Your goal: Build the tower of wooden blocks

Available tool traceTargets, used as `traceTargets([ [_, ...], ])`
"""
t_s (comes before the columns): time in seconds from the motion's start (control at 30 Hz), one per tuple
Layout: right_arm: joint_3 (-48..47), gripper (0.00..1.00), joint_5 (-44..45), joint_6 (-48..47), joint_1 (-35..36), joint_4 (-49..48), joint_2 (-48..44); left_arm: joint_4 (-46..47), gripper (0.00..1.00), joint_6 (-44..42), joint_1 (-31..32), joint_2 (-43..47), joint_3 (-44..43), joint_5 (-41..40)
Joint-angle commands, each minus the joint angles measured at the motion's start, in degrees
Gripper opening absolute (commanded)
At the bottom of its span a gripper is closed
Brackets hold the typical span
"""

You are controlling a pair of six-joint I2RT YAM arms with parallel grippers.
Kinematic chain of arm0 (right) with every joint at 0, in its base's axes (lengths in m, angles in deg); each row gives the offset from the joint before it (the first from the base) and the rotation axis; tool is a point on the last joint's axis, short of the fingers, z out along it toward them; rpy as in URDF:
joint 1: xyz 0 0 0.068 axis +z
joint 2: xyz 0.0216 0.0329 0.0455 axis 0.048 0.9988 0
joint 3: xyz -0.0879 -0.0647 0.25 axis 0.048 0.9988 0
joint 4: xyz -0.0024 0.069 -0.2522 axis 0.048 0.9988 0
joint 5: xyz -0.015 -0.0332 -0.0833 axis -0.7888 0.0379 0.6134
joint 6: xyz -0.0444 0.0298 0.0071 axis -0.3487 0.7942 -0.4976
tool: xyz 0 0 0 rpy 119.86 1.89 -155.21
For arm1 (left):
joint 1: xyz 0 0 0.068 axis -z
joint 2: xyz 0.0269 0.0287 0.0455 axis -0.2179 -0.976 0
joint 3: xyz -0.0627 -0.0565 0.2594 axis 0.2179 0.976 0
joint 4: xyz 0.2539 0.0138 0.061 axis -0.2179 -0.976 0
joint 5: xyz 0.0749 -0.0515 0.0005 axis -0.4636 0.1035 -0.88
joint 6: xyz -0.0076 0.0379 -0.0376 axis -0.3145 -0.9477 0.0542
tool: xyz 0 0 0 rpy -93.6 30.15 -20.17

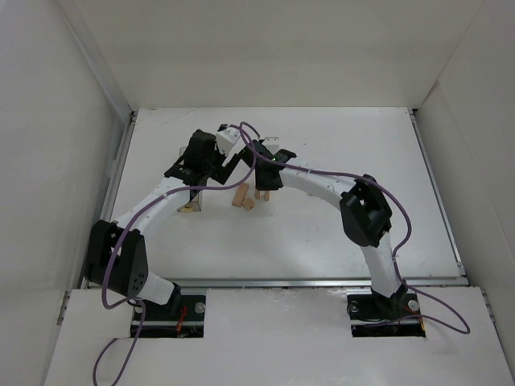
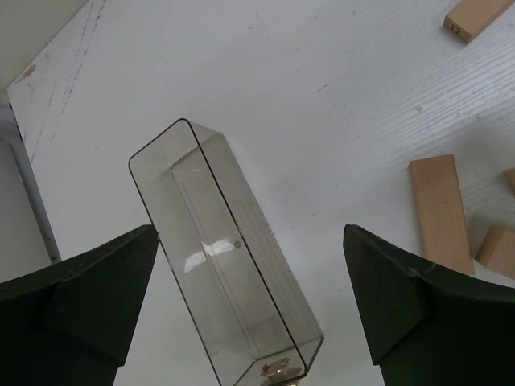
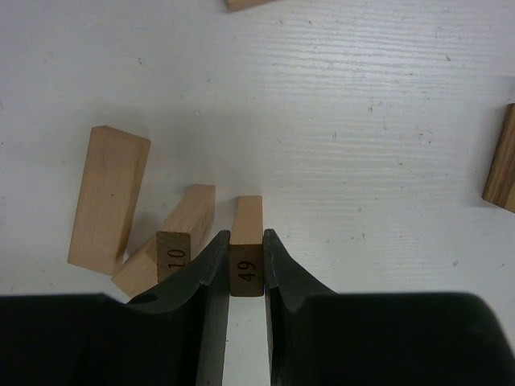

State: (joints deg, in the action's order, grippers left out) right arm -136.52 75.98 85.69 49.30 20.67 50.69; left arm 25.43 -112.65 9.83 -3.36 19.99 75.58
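— Looking down: a white desk [image 1: 322,233] with a faint wood grain, boxed in by plain white walls [image 1: 48,121] on three sides.

— And the small light-tan wooden blocks [image 1: 243,197]?

— Clustered near the middle of the desk, towards the far side. The black right fingers [image 3: 282,273] are clenched on one short tan block stamped 49 [image 3: 247,213], one finger on each long side. Its stamped end faces the wrist camera. I can't tell whether its far end touches the desk.

— Any neighbours?

— Just left of it in that view, a tan block stamped 10 [image 3: 183,229] leans over another tan piece [image 3: 133,273]. A wider tan plank [image 3: 109,197] sits tilted beside them, close enough that I can't say if they touch. One darker-edged block [image 3: 503,161] lies well apart to the right.

— The other side?

— The black left fingers [image 2: 80,305] are spread wide and grip nothing. Between them, lower down, sits a clear plastic rectangular box [image 2: 233,265], slanted across the view and apart from both fingers.

— Anything inside it?

— Something small and tan-brown shows at its near end — too unclear to name. A flat tan plank [image 2: 440,213] lies on the desk to the right of the box, not touching it.
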Motion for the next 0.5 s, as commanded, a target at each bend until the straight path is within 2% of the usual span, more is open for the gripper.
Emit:
traceTargets([
  [0.0, -2.2, 0.0, 0.19, 0.43, 0.57, 1.03, 0.81, 2.19, 1.0, -0.66, 0.26, 2.72, 0.33, -0.4],
  [0.17, -2.2, 0.0, 0.19, 0.43, 0.57, 1.03, 1.34, 2.19, 1.0, -0.67, 0.26, 2.72, 0.33, -0.93],
  [0.33, -2.2, 0.07, 1.24, 1.48, 0.57, 1.03, 0.81, 2.19, 1.0, -0.67, 0.26, 2.72, 0.33, -0.93],
  [0.47, -2.2, 0.07, 1.24, 1.49, 0.57, 1.03, 0.81, 2.19, 1.0, -0.67, 0.26, 2.72, 0.33, -0.93],
])
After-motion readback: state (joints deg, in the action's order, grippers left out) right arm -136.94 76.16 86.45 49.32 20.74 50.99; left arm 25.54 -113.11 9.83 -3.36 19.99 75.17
